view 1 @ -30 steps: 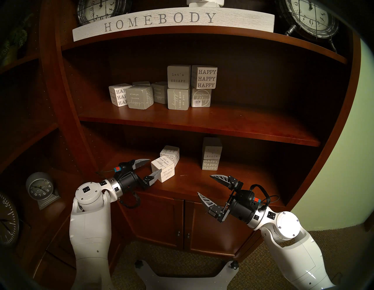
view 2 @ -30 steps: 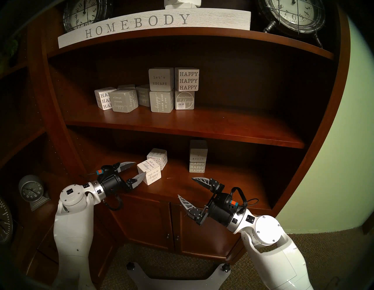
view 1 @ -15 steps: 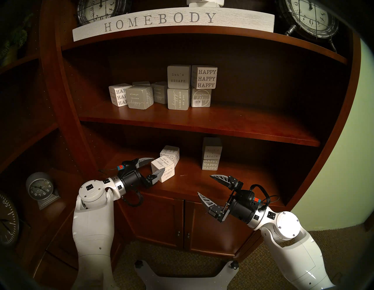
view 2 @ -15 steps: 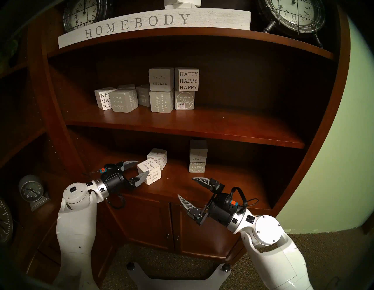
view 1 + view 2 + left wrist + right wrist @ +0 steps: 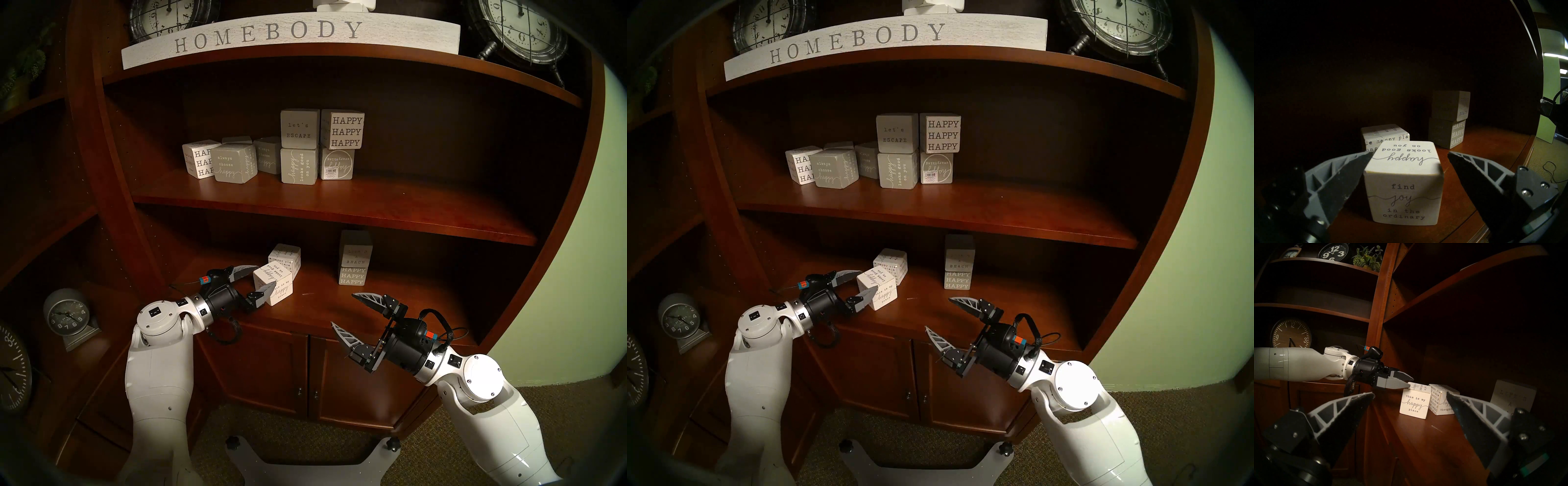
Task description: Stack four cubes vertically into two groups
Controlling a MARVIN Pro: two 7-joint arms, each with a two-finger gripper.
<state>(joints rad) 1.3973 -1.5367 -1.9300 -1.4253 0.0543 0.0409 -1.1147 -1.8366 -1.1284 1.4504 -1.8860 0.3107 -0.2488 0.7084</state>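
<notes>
on the lower shelf [image 5: 319, 302] of the dark red-brown bookcase, the near white cube [image 5: 273, 283] stood on the wood with "this is my happy place" on its front-right face and "happy looks good on you" on top. the second white cube [image 5: 285, 259] sat just behind it and a little to the right, touching or nearly touching it at a corner; the pictures did not settle which. both rested on the shelf, neither on the other.

the left gripper [image 5: 263, 280] reached in level from the left, its fingers spread wide on either side of the near white cube. in the left wrist view that cube [image 5: 1403, 185] filled the gap between the two grey fingers [image 5: 1333, 183], showing "find joy in the ordinary"; the left finger's tip lay right against the cube's upper corner, while the right finger stood clear of it. nothing was pinched.

farther right on the same shelf, well apart from the white pair, the grey "life's a beach" cube [image 5: 355, 251] sat squarely on the grey "happy happy happy" cube [image 5: 353, 275], a finished upright pair.

the right gripper [image 5: 346, 312] hung in front of the shelf edge, below and in front of the grey pair, its fingers spread wide and holding nothing.

the middle shelf [image 5: 339, 203] above carried other lettered cubes.
</notes>
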